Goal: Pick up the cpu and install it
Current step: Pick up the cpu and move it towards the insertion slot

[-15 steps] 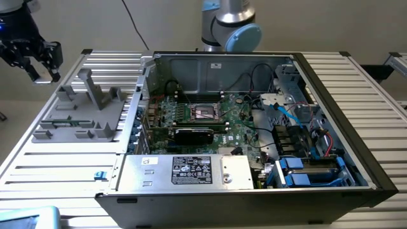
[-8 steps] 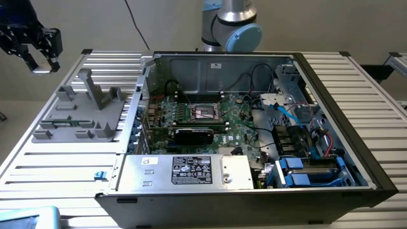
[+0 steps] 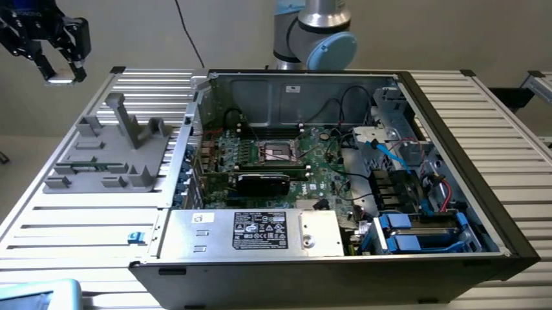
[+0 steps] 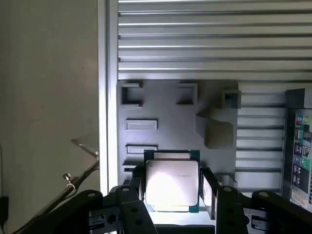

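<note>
My gripper (image 3: 61,72) hangs high above the far left corner of the slatted table in the exterior view, well to the left of the computer case (image 3: 345,258). It is shut on the cpu (image 4: 171,183), a small square chip with a shiny silver-beige top and a green rim, clamped between the two black fingers (image 4: 208,191). In the exterior view the cpu (image 3: 62,79) is a small pale piece at the fingertips. The black socket frame (image 3: 278,150) sits on the green motherboard inside the open case, far from the gripper.
The grey plastic fixture (image 3: 112,148) with upright posts lies on the table left of the case; from the wrist it lies below the cpu, fixture (image 4: 165,112). The arm's base (image 3: 312,39) stands behind the case. Cables, drive bays and a power supply (image 3: 250,230) crowd the case.
</note>
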### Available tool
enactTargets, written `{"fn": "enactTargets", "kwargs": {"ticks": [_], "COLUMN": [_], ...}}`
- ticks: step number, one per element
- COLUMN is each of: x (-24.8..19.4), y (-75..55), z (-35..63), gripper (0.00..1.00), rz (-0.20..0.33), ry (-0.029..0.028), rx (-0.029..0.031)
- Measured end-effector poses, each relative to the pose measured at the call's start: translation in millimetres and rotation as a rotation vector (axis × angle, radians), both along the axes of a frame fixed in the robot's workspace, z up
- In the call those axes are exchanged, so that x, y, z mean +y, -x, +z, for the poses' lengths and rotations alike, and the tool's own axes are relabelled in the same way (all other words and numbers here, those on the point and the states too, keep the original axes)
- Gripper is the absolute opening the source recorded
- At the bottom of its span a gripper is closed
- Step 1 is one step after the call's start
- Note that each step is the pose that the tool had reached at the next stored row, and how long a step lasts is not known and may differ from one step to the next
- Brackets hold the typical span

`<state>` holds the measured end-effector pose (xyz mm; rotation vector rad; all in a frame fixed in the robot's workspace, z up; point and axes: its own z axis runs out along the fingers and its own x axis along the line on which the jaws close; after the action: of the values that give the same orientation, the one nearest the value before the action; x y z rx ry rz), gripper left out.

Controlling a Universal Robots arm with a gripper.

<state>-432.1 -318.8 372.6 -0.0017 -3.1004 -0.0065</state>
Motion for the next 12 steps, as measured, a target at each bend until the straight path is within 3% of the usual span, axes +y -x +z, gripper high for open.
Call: {"fn": "enactTargets", "kwargs": {"ticks": [12], "x": [0.0], "y": [-41.0], "z": [18.3], "gripper": [0.56], "rz": [0.0], "ry": [0.0018], "rx": [0.0111]}}
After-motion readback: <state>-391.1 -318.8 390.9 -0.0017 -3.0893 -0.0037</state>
